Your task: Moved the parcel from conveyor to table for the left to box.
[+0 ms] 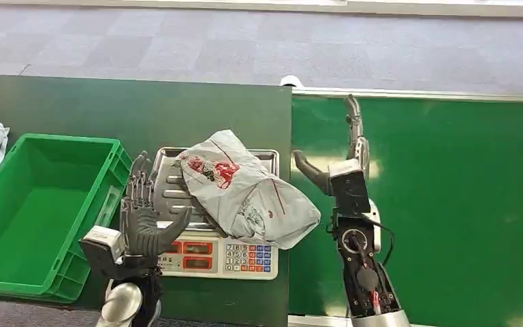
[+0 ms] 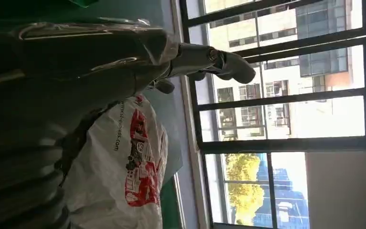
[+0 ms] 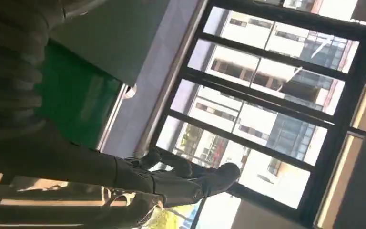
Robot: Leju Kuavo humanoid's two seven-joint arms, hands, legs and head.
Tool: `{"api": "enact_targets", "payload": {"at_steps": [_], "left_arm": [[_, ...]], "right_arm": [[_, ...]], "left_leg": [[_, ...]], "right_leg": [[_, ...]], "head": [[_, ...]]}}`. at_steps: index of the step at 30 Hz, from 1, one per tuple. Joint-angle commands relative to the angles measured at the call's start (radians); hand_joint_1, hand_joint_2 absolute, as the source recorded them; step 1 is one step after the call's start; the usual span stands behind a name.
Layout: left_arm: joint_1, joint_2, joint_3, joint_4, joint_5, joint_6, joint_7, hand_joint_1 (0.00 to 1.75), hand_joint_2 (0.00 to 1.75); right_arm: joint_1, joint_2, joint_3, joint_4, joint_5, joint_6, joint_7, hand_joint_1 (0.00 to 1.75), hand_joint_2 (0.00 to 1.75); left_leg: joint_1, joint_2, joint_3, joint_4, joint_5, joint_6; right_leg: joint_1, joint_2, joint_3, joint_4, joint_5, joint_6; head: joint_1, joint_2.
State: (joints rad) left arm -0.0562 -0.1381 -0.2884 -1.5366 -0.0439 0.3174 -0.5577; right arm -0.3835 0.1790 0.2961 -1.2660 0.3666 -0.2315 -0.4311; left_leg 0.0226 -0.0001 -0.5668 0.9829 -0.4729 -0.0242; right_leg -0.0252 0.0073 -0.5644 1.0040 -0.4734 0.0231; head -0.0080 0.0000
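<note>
While the parcel [image 1: 245, 187] lies across the scale [image 1: 219, 255] on the desk [image 1: 143, 109], neither robot hand holds it. Left robot hand [image 1: 143, 218] released, fingers spread, just beside the parcel's near end. Right robot hand [image 1: 337, 163] also released, over the conveyor [image 1: 449, 204]. Transfer looks done; boxing step pending. Next move calls for the left to grasp the parcel and carry it to the green crate [image 1: 34, 211].

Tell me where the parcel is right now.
In the head view, the grey parcel lies on the scale's steel pan on the dark table, between the left hand and right hand, right of the green crate.
</note>
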Motion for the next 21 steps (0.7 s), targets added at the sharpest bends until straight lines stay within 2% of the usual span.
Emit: {"api": "enact_targets", "payload": {"at_steps": [1, 5, 6, 10, 13, 15, 17, 21], "left_arm": [[0.066, 0.010, 0.052, -0.039, -0.017, 0.000, 0.006, 0.00, 1.75], [0.150, 0.031, 0.103, -0.115, -0.050, -0.035, -0.007, 0.00, 1.75], [0.152, 0.028, 0.107, -0.117, -0.052, -0.039, -0.008, 0.00, 1.75], [0.144, 0.022, 0.105, -0.111, -0.054, -0.039, -0.008, 0.00, 1.75], [0.141, 0.055, 0.073, -0.122, -0.090, -0.053, -0.001, 0.00, 1.75], [0.109, 0.065, 0.055, -0.109, -0.136, -0.043, 0.028, 0.00, 1.75], [0.061, 0.075, 0.035, -0.086, -0.170, -0.035, 0.044, 0.00, 1.75], [0.001, 0.081, 0.011, -0.057, -0.235, -0.030, 0.101, 0.00, 1.75]], "right_arm": [[0.173, -0.099, -0.037, -0.197, 0.071, -0.058, 0.034, 0.00, 1.75], [0.441, -0.131, -0.152, -0.357, 0.077, -0.083, 0.009, 0.00, 1.75], [0.457, -0.131, -0.159, -0.369, 0.075, -0.078, 0.001, 0.00, 1.75], [0.443, -0.123, -0.154, -0.371, 0.081, -0.071, 0.008, 0.00, 1.75], [0.502, -0.131, -0.146, -0.393, 0.106, -0.066, 0.044, 0.00, 1.75], [0.523, -0.130, -0.123, -0.372, 0.092, -0.060, 0.025, 0.00, 1.75], [0.509, -0.113, -0.098, -0.335, 0.069, -0.066, -0.003, 0.00, 1.75], [0.442, -0.110, -0.037, -0.270, 0.106, -0.031, 0.007, 0.00, 1.75]], "left_leg": [[0.000, -0.001, 0.002, -0.002, 0.000, 0.003], [0.001, -0.005, 0.003, -0.002, -0.001, 0.001], [0.001, -0.007, 0.003, -0.003, 0.000, 0.001], [0.000, -0.002, -0.001, 0.000, -0.003, 0.001], [0.000, -0.001, -0.001, -0.001, -0.002, 0.001], [0.000, -0.004, -0.001, -0.002, -0.001, 0.002], [0.000, -0.003, 0.000, -0.001, -0.002, 0.001], [0.000, 0.000, 0.001, -0.003, -0.001, 0.003]], "right_leg": [[0.001, -0.002, 0.003, -0.003, 0.000, -0.003], [0.001, -0.006, 0.005, -0.003, -0.002, -0.001], [0.001, -0.008, 0.006, -0.005, -0.002, -0.002], [0.000, -0.002, 0.000, -0.001, -0.002, -0.002], [0.000, -0.003, -0.001, -0.001, -0.002, -0.002], [0.001, -0.006, 0.001, -0.002, -0.002, -0.002], [0.001, -0.004, 0.001, -0.002, -0.002, -0.002], [0.001, -0.002, 0.001, -0.003, 0.000, -0.004]], "head": [[0.000, 0.000], [0.000, 0.000], [0.000, 0.000], [0.000, 0.000], [0.000, 0.000], [0.000, 0.000], [0.000, 0.000], [0.000, 0.000]]}}
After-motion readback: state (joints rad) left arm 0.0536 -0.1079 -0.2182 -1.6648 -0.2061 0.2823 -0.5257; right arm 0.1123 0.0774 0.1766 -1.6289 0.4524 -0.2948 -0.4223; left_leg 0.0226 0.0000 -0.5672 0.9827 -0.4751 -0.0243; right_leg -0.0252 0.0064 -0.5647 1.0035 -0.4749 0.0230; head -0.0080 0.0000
